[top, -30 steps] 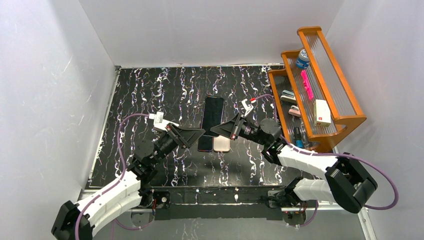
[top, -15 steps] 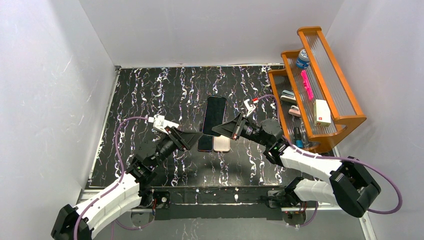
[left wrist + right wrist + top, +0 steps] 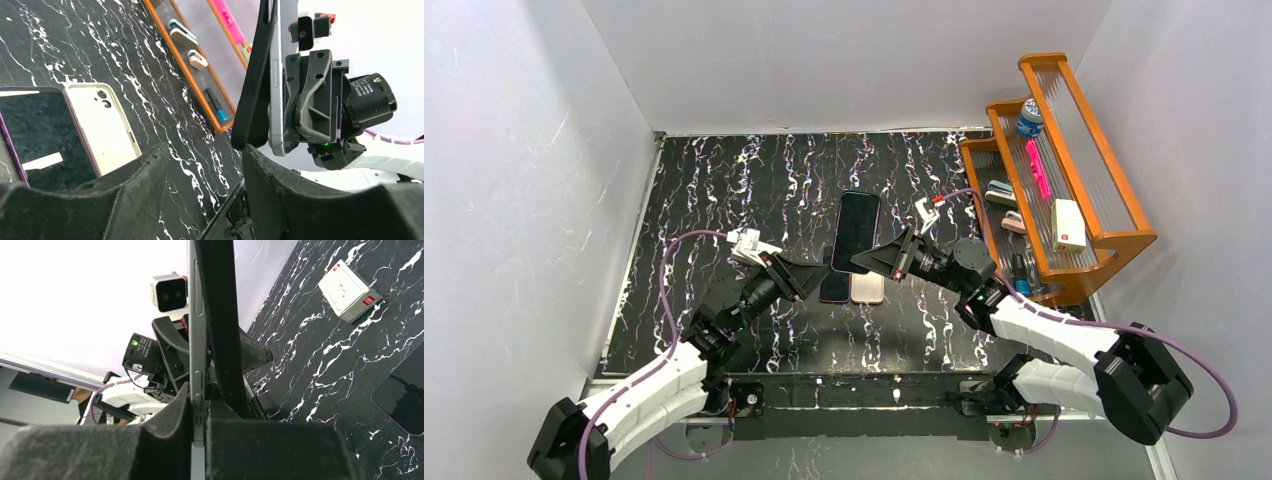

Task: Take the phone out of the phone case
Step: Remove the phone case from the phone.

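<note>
1. The left tool [image 3: 820, 270] reaches in from the left with its fingers apart. Nothing is pinched between them, and the lower end of the black case [image 3: 254, 75] stands just above one fingertip
2. The case is partly off. In the left wrist view its lower edge stands away from the silver-sided phone [image 3: 278, 90], but the two sit close together along the rest, so I judge the job roughly half done
3. The right tool [image 3: 199, 412] is clamped on the phone's edge and holds it raised above the middle of the surface
4. What is left: grip the loose case, draw it clear and part the two
5. The surface [image 3: 714, 190] is black with white marbling. Under the raised phone a purple-edged phone [image 3: 834, 288] and a pale one [image 3: 868, 288] lie side by side
6. At the right stands a wooden rack [image 3: 1124, 238] of small items — plain white walls [image 3: 524, 150] close the room in
</note>
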{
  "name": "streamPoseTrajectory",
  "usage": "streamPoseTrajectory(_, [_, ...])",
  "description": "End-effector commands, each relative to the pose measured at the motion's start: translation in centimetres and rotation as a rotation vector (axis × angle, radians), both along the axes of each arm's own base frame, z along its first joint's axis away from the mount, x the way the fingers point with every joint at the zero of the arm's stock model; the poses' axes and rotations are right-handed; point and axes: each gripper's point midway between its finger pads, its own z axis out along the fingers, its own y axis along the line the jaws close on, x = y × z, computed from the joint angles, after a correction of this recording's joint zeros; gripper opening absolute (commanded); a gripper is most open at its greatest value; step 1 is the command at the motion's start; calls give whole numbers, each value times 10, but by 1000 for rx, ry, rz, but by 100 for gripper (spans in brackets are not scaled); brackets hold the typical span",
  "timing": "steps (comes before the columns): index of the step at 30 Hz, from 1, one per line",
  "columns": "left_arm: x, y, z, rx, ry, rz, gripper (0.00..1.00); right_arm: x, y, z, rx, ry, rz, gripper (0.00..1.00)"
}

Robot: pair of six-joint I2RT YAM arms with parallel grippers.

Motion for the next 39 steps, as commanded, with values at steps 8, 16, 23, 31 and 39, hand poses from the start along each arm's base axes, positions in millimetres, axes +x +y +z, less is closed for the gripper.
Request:
streamPoseTrajectory(8, [-9, -32, 53, -94, -104, -190, 59, -10, -3, 46, 99, -151, 33, 1])
streamPoseTrajectory(16, [1, -44, 64, -113, -103, -218, 19, -16, -2, 42, 91, -155, 68, 1])
streamPoseTrajectory(23, [25, -37, 32, 13, -28, -105, 0, -18, -5, 42, 62, -178, 64, 1])
streamPoseTrajectory(31, [59, -11, -22, 301, 111, 96, 0, -13, -13, 37, -13, -210, -1, 1])
streamPoseTrajectory(39, [76, -4, -54, 377, 239, 135, 0, -1, -27, 24, -118, -220, -106, 1])
